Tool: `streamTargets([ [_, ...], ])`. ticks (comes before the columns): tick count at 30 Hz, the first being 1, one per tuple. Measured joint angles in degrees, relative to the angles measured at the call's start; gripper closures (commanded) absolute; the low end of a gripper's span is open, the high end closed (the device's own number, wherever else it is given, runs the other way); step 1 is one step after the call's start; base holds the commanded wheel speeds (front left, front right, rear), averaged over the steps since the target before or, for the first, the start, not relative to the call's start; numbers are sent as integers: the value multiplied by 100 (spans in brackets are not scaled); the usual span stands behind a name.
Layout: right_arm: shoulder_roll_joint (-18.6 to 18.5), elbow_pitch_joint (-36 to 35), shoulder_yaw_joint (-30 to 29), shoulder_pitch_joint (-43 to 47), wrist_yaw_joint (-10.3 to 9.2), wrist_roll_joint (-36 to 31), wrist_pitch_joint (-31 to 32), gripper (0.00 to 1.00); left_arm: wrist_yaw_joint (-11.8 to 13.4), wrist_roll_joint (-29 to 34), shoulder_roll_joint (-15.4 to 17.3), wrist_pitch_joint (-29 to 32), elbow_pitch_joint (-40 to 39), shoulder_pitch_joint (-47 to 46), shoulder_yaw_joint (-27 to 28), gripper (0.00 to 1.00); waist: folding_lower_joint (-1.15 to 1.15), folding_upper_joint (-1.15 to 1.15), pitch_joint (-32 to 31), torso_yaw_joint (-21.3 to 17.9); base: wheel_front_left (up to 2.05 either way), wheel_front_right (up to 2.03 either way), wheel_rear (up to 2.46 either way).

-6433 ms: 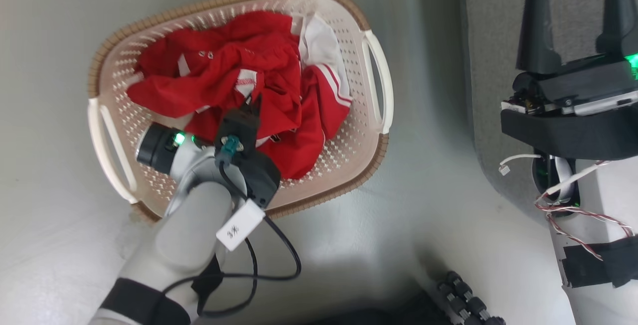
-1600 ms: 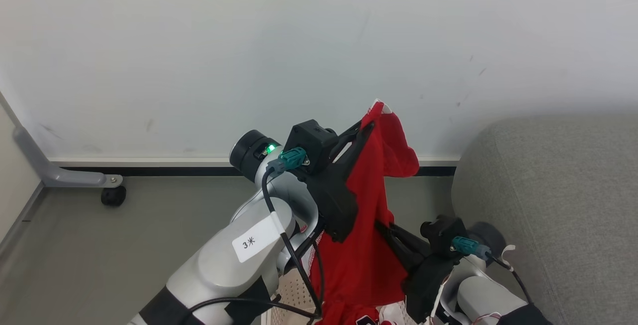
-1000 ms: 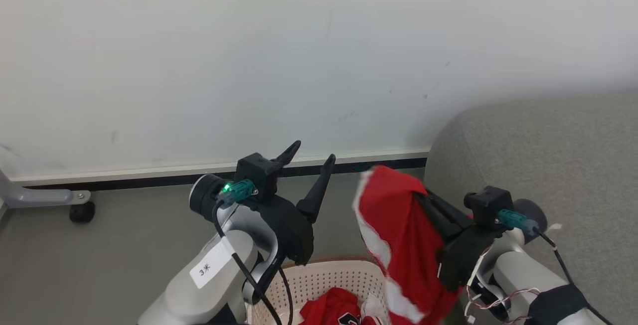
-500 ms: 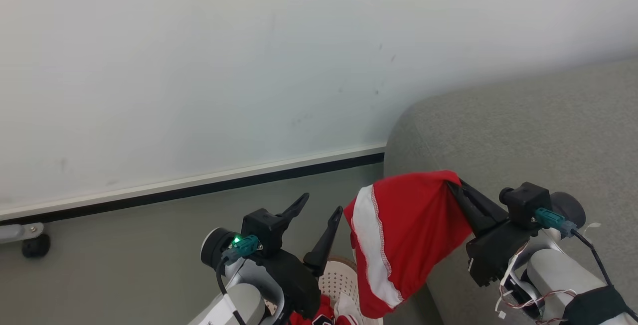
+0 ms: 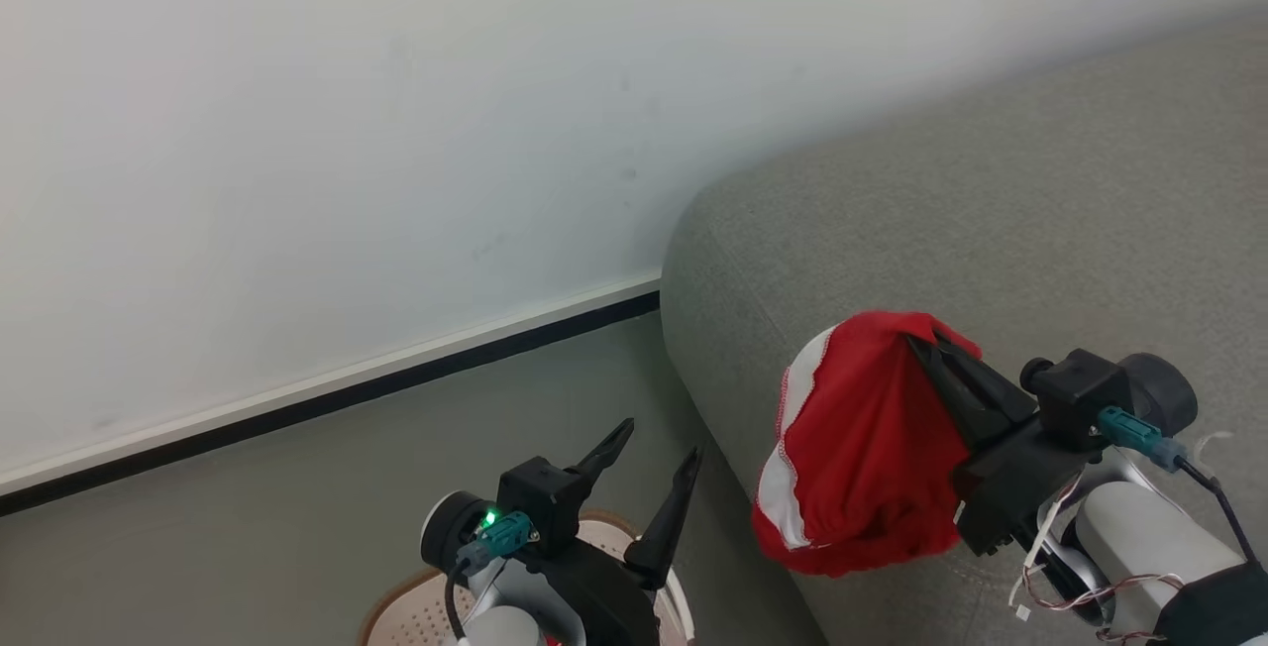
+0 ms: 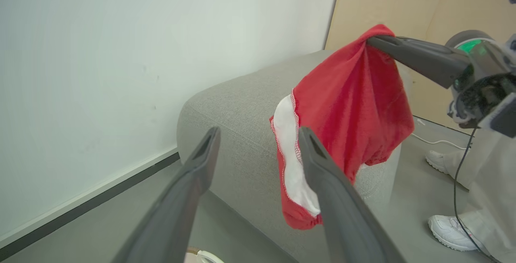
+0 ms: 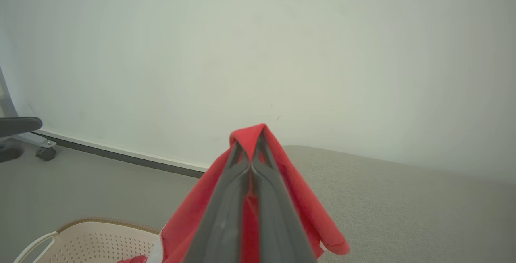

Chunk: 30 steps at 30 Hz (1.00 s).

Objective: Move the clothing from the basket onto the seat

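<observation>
While at the seat (image 5: 991,210) edge, right claw (image 5: 929,353) tight on clothing (image 5: 862,458); left claw (image 5: 659,440) wide, clear.

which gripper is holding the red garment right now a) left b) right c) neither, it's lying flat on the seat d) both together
B: the right gripper is shut on the red garment, which hangs from its tips near the seat, while the left gripper stands open with nothing between its fingers.

Head view high, looking down, wrist views lower, nearer (both facing the wall (image 5: 396,131)), seat (image 5: 991,210) shared by all
</observation>
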Motion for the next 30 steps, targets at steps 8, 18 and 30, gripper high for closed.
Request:
streamTargets([
  [8, -201, -252, -141, -17, -67, -66, 0, 100, 51, 94, -46, -10, -92, 33, -110, 0, 0, 0, 229, -304, 0, 0, 0],
  [18, -322, -214, -452, -838, -86, -99, 25, 100, 63, 355, 56, -15, -290, -20, -177, 0, 0, 0, 720, -334, 0, 0, 0],
  [30, -717, 588, -1137, -2755, -41, -83, 254, 100, 136, 687, 282, 108, -569, -470, -242, 0, 1, 0, 1527, -69, 0, 0, 0],
])
